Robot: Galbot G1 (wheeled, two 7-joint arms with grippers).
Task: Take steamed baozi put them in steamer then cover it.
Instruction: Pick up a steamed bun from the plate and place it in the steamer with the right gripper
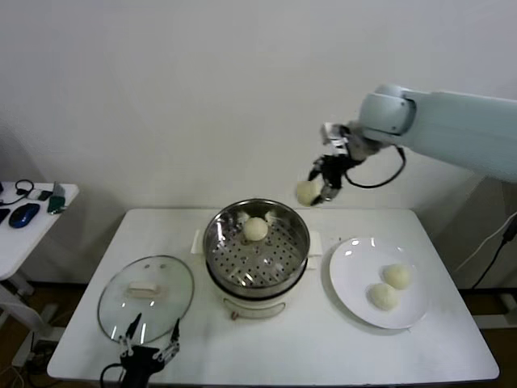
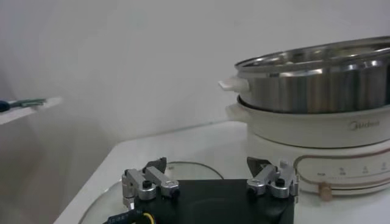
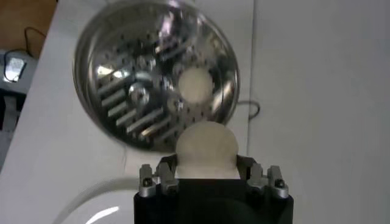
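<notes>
Low by the table's near edge beside the cover (image 1: 146,300), the left gripper (image 1: 150,352) waits fingers apart, while the right gripper (image 1: 321,188), clamped on a soft, light baozi (image 1: 307,191), hangs above the steamer (image 1: 256,246), needing a gentle side grip

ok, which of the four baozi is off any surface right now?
The baozi pinched in the right gripper, in the air above the steamer. One lies on its tray, two on the plate.
</notes>
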